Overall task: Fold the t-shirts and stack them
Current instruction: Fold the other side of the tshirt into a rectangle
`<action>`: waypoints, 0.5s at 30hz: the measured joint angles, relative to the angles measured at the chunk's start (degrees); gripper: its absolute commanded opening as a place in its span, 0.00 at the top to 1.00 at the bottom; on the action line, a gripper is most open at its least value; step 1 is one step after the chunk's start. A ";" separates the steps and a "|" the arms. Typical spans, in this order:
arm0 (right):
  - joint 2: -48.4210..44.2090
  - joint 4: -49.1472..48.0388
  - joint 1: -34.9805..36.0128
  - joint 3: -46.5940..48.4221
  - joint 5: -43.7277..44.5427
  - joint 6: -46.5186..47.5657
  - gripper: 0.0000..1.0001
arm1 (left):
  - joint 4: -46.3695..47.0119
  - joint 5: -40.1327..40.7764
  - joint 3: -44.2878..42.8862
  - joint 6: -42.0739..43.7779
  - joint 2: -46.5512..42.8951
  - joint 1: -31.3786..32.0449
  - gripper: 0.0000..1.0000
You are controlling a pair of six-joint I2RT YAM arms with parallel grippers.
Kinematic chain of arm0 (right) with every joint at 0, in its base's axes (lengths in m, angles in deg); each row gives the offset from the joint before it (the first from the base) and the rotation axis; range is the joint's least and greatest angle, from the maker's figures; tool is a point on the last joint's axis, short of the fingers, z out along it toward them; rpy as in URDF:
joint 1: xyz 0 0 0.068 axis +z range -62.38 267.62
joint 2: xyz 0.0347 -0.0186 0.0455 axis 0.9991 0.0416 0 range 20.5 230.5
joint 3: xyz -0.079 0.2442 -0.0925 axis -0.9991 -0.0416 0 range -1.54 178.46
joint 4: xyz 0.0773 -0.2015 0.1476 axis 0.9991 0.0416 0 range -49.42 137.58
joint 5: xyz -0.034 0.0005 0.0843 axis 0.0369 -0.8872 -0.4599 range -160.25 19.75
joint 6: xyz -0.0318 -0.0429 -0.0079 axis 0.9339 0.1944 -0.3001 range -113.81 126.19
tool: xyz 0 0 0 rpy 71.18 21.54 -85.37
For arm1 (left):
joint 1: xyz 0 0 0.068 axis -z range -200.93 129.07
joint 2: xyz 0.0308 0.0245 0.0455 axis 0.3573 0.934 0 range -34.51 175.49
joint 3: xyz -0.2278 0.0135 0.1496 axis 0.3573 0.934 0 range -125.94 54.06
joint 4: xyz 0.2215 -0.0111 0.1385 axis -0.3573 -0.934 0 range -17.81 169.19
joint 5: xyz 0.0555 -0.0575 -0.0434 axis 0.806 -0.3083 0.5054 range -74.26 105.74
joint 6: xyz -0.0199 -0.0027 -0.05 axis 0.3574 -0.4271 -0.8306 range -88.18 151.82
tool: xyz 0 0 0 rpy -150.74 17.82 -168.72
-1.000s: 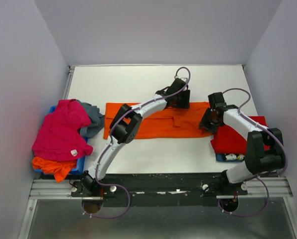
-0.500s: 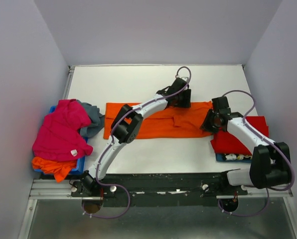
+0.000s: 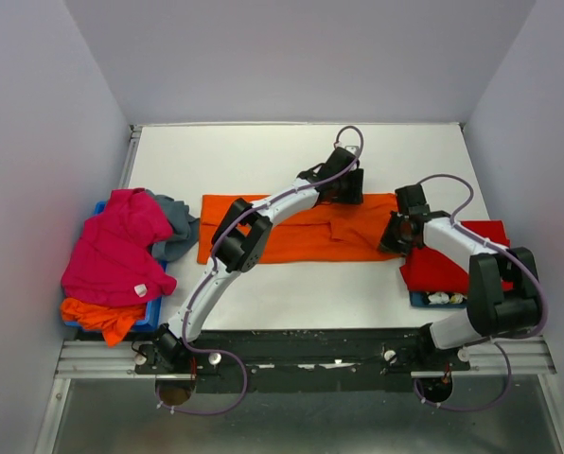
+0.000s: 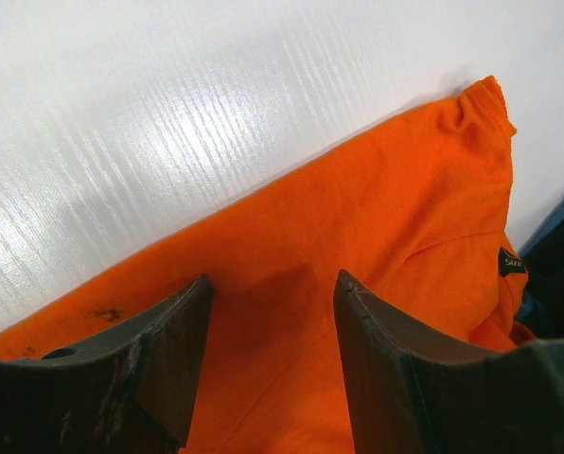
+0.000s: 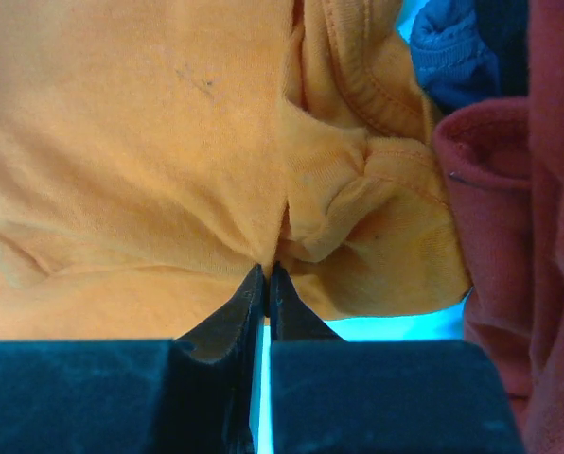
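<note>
Our left gripper (image 3: 344,187) hangs with its jaws spread apart and nothing between them. Directly beneath it lies the far edge of the orange t-shirt (image 3: 291,235), spread flat. Just beyond the gripper is the bare white table (image 3: 263,161). Seen from this wrist, a hemmed corner of the shirt sits ahead and to the right of the gripper, with a small dark size label (image 4: 511,262) nearer on that side.

Our right gripper (image 3: 396,233) has its jaws pressed together on a pinch of the same orange t-shirt, at the shirt's right end. From this wrist, the cloth puckers into a fold right at the tips. Just to the right of this gripper lies the red t-shirt (image 3: 452,263), touching the orange one. Ahead and to the right shows a bit of blue cloth (image 5: 452,47).

Well off to the left of our left gripper sits a heap: a magenta t-shirt (image 3: 116,251) on top, a grey-blue t-shirt (image 3: 175,227) behind it, and a second orange shirt (image 3: 97,317) underneath.
</note>
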 measured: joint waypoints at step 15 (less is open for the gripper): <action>-5.92 2.69 0.00 1.97 -10.91 -2.67 0.60 | -0.02 0.00 0.00 0.24 0.00 0.00 0.35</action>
